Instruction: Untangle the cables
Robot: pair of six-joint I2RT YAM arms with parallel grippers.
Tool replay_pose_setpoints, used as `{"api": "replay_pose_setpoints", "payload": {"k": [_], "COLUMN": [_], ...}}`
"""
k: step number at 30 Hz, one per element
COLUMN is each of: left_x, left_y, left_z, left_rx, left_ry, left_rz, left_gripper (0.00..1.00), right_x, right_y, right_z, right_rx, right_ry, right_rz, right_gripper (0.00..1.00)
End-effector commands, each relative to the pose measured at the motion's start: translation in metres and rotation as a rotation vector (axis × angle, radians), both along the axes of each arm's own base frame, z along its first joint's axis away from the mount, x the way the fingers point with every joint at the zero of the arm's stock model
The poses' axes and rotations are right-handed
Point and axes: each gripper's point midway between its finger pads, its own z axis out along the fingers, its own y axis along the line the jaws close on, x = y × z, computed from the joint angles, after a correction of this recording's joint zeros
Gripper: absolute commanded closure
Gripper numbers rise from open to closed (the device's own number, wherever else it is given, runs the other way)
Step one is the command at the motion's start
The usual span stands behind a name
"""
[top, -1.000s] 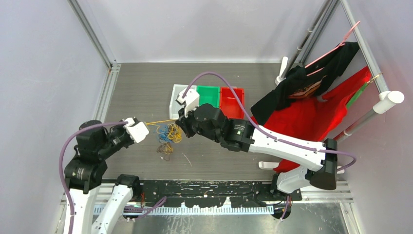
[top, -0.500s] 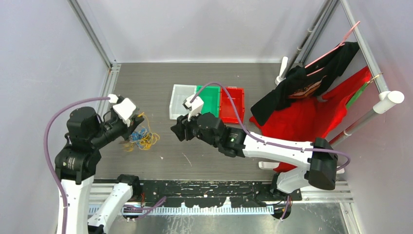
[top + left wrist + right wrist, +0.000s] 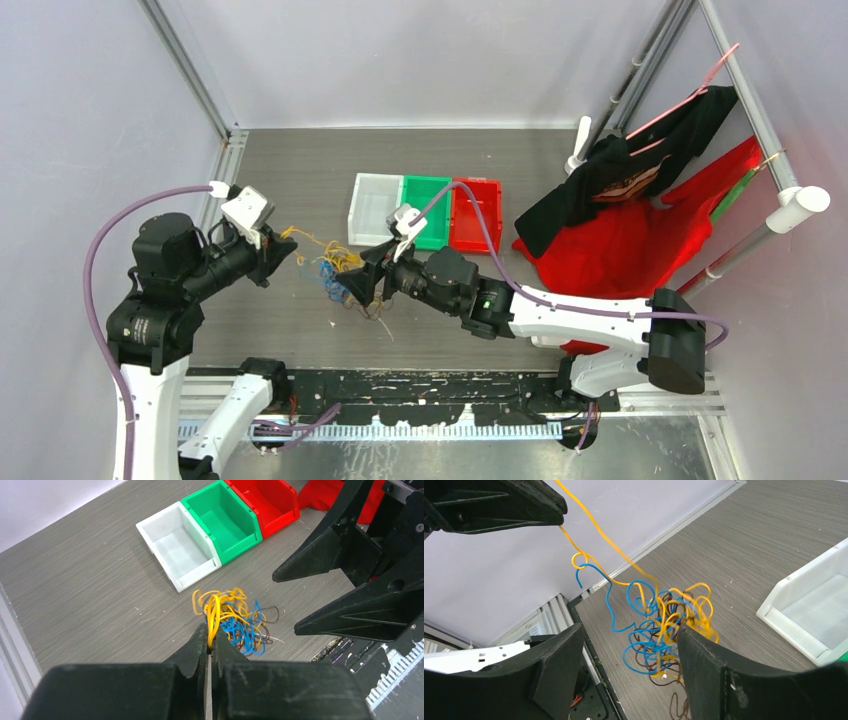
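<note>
Many thin, springy cables point(image 3: 335, 268) in yellow-orange, blue & dark brown, all loops & curls, make one loose clump hanging from L gripper above the table point(image 3: 300, 170), a grey top w/ fine wood-like grain. In the top view the clump lies left of centre. At its 1 o'clock, apart from it, stand three glossy plastic bins w/ straight walls, side by side & touching: white bin point(image 3: 375, 208), green bin point(image 3: 432, 195), red bin point(image 3: 478, 212). At 3 o'clock of the bins, a soft red cloth point(image 3: 640, 240) & a black garment point(image 3: 620, 170) hang crumpled. L gripper point(image 3: 209, 635), w/ matte black wedge-shaped fingers, is at the clump's 10 o'clock, jaws pressed together on yellow-orange wire. One strand runs taut from its tips down into the clump; blue & brown curls trail lower. R gripper point(image 3: 629, 632) sits at the clump's 4 o'clock w/ jaws spread wide, one tapered black finger on each side of the clump, gripping nothing. Can't tell if its fingers touch any wire.
</note>
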Motion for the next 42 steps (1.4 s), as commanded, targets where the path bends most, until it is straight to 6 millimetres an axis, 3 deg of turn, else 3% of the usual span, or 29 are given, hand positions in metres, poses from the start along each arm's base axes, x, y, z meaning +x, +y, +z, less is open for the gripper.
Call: {"api": "replay_pose_setpoints", "payload": {"k": [1,11,18,28,38,42], "left_x": [0.001,-0.013,-0.017,-0.045,-0.054,-0.053], "left_y": [-0.005,-0.029,-0.034,-0.059,-0.069,-0.071], "left_z": [0.026,0.029,0.034,0.056,0.070,0.077], "left_rx": [-0.047,-0.176,-0.200,-0.320,-0.388,-0.405], "left_ry": [-0.055,0.047,0.063,0.148,0.203,0.195], "left_rz": [-0.007,-0.110,-0.135,-0.305,-0.379,-0.388], "left_gripper": [1.00,1.00,1.00,1.00,1.00,1.00], "right_x": [-0.004,0.010,0.013,0.049,0.050,0.052], "right_y": [-0.005,0.012,0.031,0.027,0.040,0.053], "right_z": [0.057,0.060,0.054,0.040,0.053,0.037], "right_rx": [0.143,0.145,0.155,0.123,0.167,0.144], "right_ry": [-0.036,-0.052,-0.034,-0.075,-0.098,-0.082], "right_rz": [0.012,-0.025,-0.010,-0.204,-0.183,-0.171], "right_gripper": [0.27,0.26,0.25,0.26,0.29,0.29]}}
